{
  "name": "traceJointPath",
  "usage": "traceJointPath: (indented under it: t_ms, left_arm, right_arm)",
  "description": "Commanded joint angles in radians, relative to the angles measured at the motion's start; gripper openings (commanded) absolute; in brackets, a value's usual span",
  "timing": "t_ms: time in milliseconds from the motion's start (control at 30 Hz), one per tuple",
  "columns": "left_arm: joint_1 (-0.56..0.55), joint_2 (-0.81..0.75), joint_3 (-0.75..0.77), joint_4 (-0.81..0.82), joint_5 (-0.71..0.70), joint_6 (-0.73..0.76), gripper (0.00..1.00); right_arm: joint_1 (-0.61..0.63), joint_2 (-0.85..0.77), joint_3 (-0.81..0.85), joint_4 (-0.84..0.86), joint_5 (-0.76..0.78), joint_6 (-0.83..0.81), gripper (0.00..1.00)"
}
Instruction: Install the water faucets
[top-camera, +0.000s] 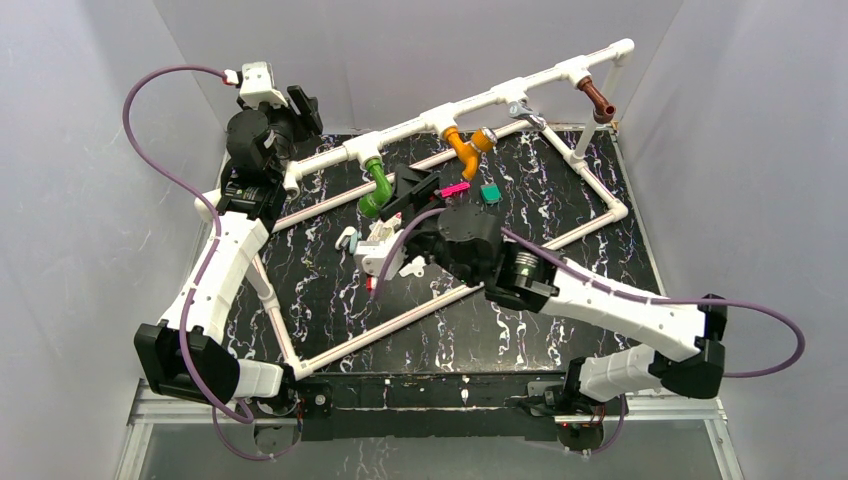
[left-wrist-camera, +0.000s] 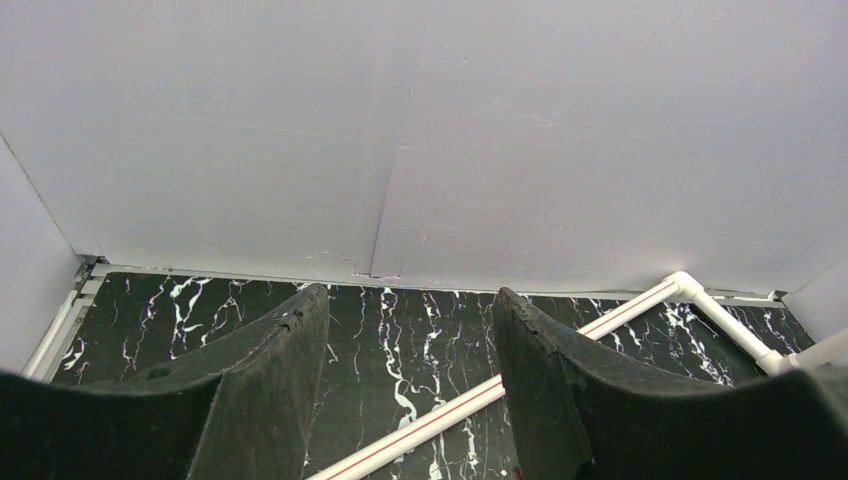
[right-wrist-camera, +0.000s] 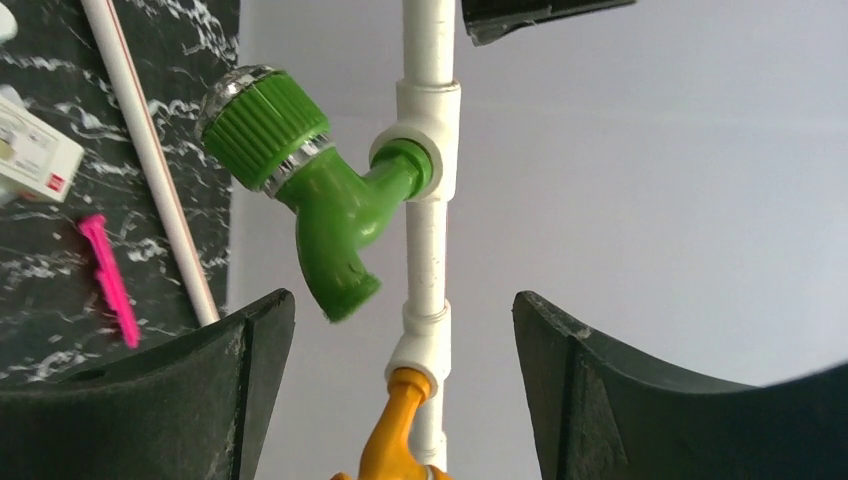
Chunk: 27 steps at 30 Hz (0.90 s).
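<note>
top external view: a raised white pipe rail (top-camera: 500, 95) climbs from about 9 o'clock toward 1 o'clock over the far side of the black marbled table (top-camera: 560, 300); four faucets sit in its tee fittings; the green faucet (top-camera: 376, 190) is nearest the 9 o'clock end, the orange and grey faucets are in the middle, and the brown faucet (top-camera: 598, 100) is at the 1 o'clock end; the right gripper (top-camera: 418, 192) is just at 3 o'clock of the green faucet; a pink strip (top-camera: 455, 188) and a green square block (top-camera: 490, 192) lie on the table at 6 o'clock of the orange faucet.

right wrist view: the jaws stand wide apart and hold nothing; the green faucet's threaded end is in the rail's tee; its ribbed knob points to 10 o'clock and its spout to 6 o'clock; the spout tip is near one finger, with a gap showing between them.

left wrist view: the left gripper (left-wrist-camera: 405, 300) is spread wide and empty, facing the grey wall; one white pipe (left-wrist-camera: 480, 395) of the frame lying on the table crosses under it; from above, this gripper sits at the table's 10 o'clock corner, well apart from the faucets.
</note>
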Motion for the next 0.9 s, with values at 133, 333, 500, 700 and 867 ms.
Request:
traceJointPath:
  t_ms: [133, 333, 500, 700, 867]
  left_arm:
    - [-0.014, 0.178, -0.15, -0.324, -0.013, 0.013, 0.59]
    - [-0.013, 0.18, -0.151, -0.324, -0.013, 0.012, 0.59]
    - [-0.014, 0.181, -0.15, -0.324, -0.014, 0.013, 0.59]
    - [-0.014, 0.181, -0.151, -0.324, -0.013, 0.013, 0.59]
    - [-0.013, 0.18, -0.151, -0.325, -0.015, 0.013, 0.59]
  right_arm:
    - [0.03, 0.102, 0.048, 0.096, 0.109, -0.255, 0.85]
    - [0.037, 0.157, 0.066, 0.139, 0.149, -0.281, 0.8]
    - [0.038, 0.181, 0.063, 0.185, 0.17, -0.285, 0.63]
    - [0.037, 0.195, 0.003, 0.363, 0.224, -0.264, 0.26]
    - [0.048, 0.214, -0.08, 0.622, 0.279, -0.167, 0.01]
